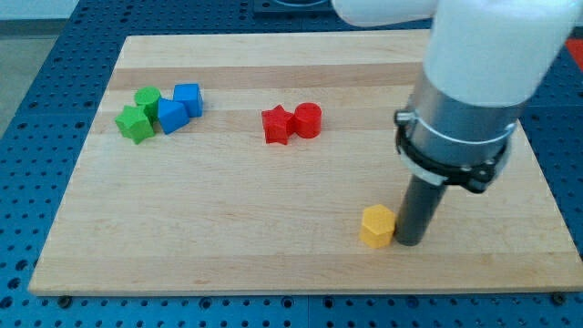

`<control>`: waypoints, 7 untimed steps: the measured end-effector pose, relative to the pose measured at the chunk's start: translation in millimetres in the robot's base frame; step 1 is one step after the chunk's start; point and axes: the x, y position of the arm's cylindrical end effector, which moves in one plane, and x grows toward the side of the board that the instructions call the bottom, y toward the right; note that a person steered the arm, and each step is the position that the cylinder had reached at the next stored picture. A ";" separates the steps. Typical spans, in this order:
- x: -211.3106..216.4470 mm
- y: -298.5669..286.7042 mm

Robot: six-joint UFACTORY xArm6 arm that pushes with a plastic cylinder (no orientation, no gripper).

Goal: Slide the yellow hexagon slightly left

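looking down at a pale wooden board (pixel 273 246) on a blue perforated table (pixel 36 109), i read it from the view's left to its right. at upper left sits a tight cluster: a green star (pixel 135 124), a green block (pixel 148 98) just behind it, a blue triangle-like block (pixel 170 116) touching them, and a blue cube (pixel 188 97). near the middle top a red star (pixel 276 125) touches a red cylinder (pixel 308 119).

well apart from those, toward the view's bottom right, is the yellow hexagon (pixel 377 226). my tip (pixel 410 242) stands just beside it on its right, touching or almost touching; i cannot tell which. there are no jaws here, only a plain dark rod under a grey collar and white arm, so nothing is clamped.

my judgement of the risks: the tip looks a little nearer the view's bottom than the hexagon's middle, so a leftward push may turn the block or send it up the board. the hexagon could also slip off the rounded rod. too long a stroke would overshoot "slightly". the board's bottom edge is near, so drifting downward is unwelcome.

i see no brands, labels or readable writing anywhere.
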 end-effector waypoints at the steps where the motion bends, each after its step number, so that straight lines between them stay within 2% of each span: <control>1: 0.0 -27.5; 4: -0.1 -101.7; 7: -38.9 -120.2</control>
